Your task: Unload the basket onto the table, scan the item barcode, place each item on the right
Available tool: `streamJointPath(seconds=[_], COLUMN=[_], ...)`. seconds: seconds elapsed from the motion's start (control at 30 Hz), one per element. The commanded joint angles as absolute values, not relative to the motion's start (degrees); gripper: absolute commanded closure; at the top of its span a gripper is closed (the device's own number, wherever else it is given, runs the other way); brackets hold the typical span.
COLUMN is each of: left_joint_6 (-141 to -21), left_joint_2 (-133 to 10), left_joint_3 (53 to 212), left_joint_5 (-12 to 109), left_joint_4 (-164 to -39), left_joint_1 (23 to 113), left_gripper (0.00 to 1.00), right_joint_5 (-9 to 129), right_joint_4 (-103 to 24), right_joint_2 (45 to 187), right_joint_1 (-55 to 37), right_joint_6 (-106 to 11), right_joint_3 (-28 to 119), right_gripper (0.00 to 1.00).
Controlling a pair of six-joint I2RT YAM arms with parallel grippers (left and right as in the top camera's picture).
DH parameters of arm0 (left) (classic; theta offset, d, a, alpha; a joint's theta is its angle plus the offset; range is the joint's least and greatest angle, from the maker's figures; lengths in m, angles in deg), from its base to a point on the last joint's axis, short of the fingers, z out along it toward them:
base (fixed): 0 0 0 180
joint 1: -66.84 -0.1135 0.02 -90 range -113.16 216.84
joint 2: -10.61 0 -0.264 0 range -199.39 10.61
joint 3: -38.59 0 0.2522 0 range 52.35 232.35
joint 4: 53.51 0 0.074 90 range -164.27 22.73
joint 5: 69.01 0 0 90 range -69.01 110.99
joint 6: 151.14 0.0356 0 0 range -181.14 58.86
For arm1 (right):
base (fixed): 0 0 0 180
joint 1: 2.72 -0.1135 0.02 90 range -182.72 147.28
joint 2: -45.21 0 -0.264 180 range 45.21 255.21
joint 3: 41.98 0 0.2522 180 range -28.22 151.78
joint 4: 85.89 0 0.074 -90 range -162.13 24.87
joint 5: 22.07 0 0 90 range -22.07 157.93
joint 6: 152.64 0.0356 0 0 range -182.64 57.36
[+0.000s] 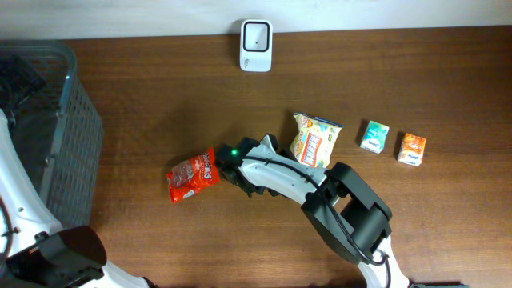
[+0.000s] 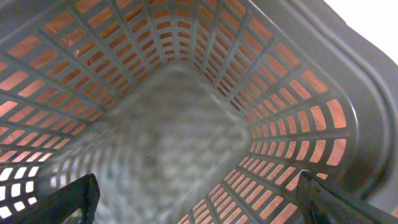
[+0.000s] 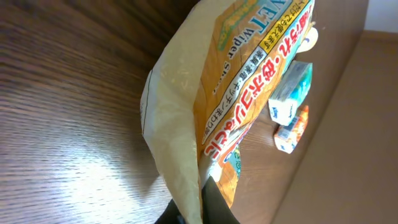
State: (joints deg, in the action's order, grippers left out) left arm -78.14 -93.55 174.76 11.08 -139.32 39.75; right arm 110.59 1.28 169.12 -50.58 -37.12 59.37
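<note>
A mesh basket (image 1: pixel 80 144) is resting on the table (image 1: pixel 160 88). A red snack packet (image 1: pixel 192 174) is lying near the basket; a teal box (image 1: pixel 374 136) and an orange box (image 1: pixel 412 149) (side by side) are sitting farther off.

basket floor (image 2: pixel 180 143) blurred, pouch (image 3: pixel 249 81) cut off

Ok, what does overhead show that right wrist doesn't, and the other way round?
Only overhead: the scanner at the table's far edge, the basket on the left, and the red bag.
Only right wrist: the right gripper shut on the edge of the yellow bag, with the bag's print close up.
Both: the yellow bag, the teal pack and orange pack beyond it, and the table.
</note>
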Motion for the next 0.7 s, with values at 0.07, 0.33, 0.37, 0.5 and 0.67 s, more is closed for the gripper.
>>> streamJointPath(seconds=[0.07, 0.33, 0.37, 0.5, 0.67], left_joint_6=[-78.68, -78.68, -78.68, -78.68, -78.68], left_joint_2=[-93.50, -93.50, -93.50, -93.50, -93.50], left_joint_3=[174.70, 174.70, 174.70, 174.70, 174.70], left_joint_5=[10.83, 10.83, 10.83, 10.83, 10.83], left_joint_4=[-139.40, -139.40, -139.40, -139.40, -139.40], left_joint_1=[39.66, 39.66, 39.66, 39.66, 39.66], left_gripper=[0.01, 0.01, 0.01, 0.01, 0.01], right_joint_5=[100.71, 41.17, 35.25, 18.15, 13.08], right_joint_4=[0.55, -6.46, -6.96, -11.60, -17.52], right_joint_2=[160.03, 146.42, 146.77, 147.95, 148.08], right_joint_1=[-49.94, -37.25, -35.72, -30.19, -20.68], right_joint_6=[-39.97, -59.18, -60.69, -63.92, -63.92], right_joint_3=[67.98, 70.21, 69.58, 63.15, 51.53], right_gripper=[0.96, 0.96, 0.96, 0.96, 0.96])
